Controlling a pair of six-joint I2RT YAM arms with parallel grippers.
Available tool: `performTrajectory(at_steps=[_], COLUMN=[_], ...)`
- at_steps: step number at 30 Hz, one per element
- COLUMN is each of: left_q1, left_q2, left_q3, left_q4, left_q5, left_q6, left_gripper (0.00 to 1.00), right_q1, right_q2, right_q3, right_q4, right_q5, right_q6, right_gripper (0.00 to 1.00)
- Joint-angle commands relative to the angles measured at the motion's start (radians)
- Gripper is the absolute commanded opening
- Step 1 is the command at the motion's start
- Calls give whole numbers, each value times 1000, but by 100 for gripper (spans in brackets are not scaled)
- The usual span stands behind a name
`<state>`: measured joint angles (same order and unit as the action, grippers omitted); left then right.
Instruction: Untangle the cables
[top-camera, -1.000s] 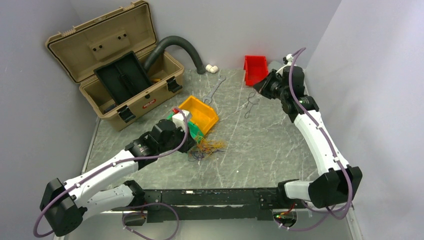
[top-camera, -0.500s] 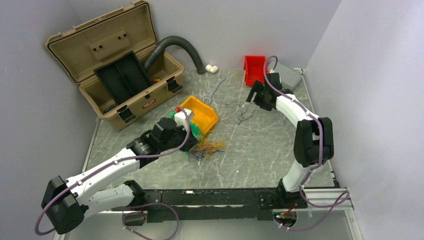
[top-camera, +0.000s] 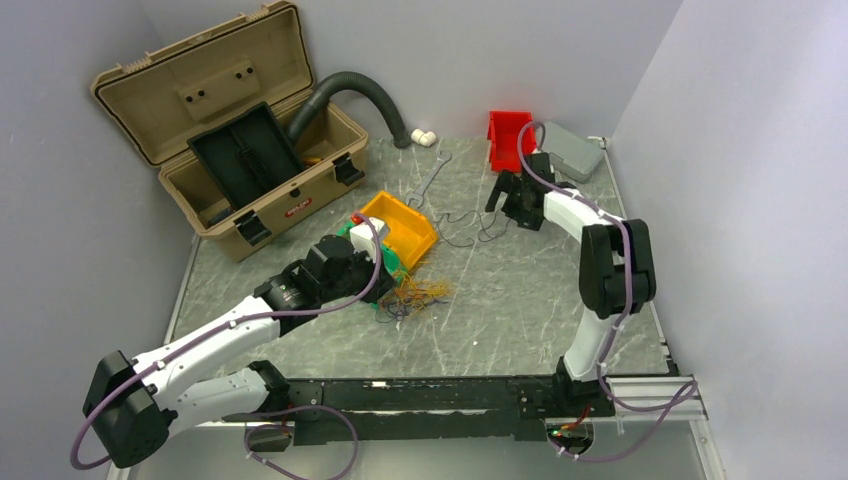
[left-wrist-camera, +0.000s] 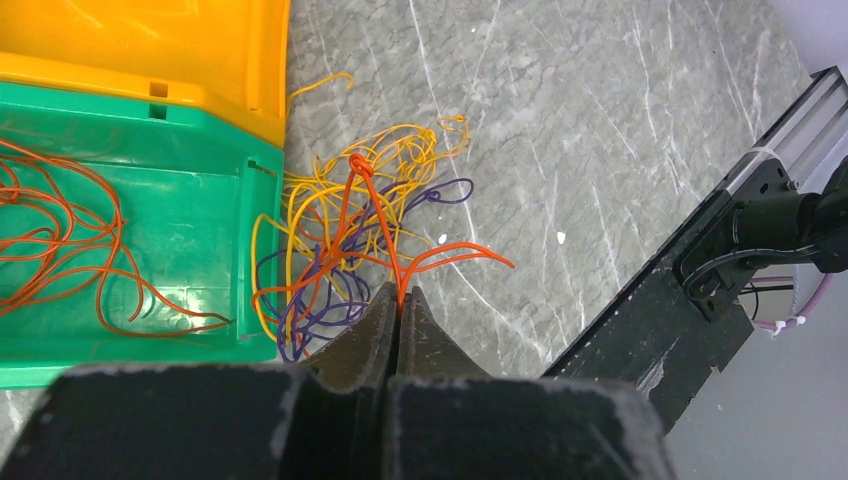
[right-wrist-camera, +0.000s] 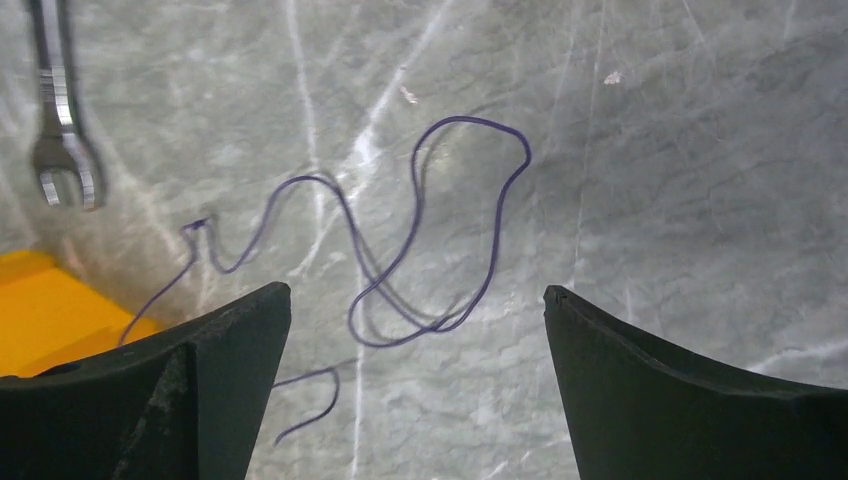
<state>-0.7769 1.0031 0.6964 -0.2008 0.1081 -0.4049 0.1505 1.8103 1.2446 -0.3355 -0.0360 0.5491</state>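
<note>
Purple wire (right-wrist-camera: 420, 230) lies loose on the tabletop (top-camera: 520, 290), just dropped by the right claw (right-wrist-camera: 415, 292), now wide, one o'clock from the tangled cables (top-camera: 412, 295); the left claw (left-wrist-camera: 398, 300) pinches an orange strand (left-wrist-camera: 385, 235).

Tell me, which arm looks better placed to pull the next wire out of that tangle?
Left, probably. The left gripper is shut on an orange wire running into the tangle. The right gripper hangs open over a lone purple wire lying apart from it.
</note>
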Motion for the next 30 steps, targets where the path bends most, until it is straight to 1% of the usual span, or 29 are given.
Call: performTrajectory(at_steps=[1, 6, 10, 11, 12, 14, 17, 18, 20, 21, 22, 27, 28, 30], left_q1=[-4, -4, -5, -4, -4, -5, -4, -4, -4, -4, -4, -5, -4, -5], left_q2=[-30, -43, -48, -51, -52, -54, -54, -52, -53, -54, -55, -58, -59, -59], left_q3=[36, 33, 38, 38, 39, 41, 43, 43, 46, 46, 46, 50, 48, 44], left_q4=[15, 5, -10, -12, -15, -16, -18, -19, -25, -26, -27, -35, -34, -34], left_q5=[-10, -22, -32, -34, -37, -39, -42, -43, -47, -50, -54, -67, -68, -65], left_q6=[17, 16, 23, 24, 24, 26, 28, 29, 32, 33, 35, 42, 42, 41], left_gripper=[0, 0, 0, 0, 0, 0, 0, 0, 0, 0, 0, 0, 0, 0], right_q1=[-2, 22, 42, 50, 60, 92, 142, 162, 182, 189, 199, 213, 211, 200], right_q2=[79, 163, 200, 207, 217, 242, 295, 310, 334, 344, 352, 385, 388, 385], right_q3=[51, 98, 109, 116, 129, 170, 226, 238, 257, 260, 264, 264, 258, 254], right_q4=[11, -4, 29, 25, 7, -51, -144, -175, -208, -218, -228, -259, -256, -251], right_q5=[22, -21, -153, -163, -146, -64, 117, 199, 274, 296, 318, 395, 395, 379], right_q6=[-55, -103, -164, -178, -190, -228, -266, -272, -278, -282, -284, -281, -281, -274], right_gripper=[100, 100, 100, 100, 100, 100, 100, 100, 100, 98, 94, 50, 39, 3])
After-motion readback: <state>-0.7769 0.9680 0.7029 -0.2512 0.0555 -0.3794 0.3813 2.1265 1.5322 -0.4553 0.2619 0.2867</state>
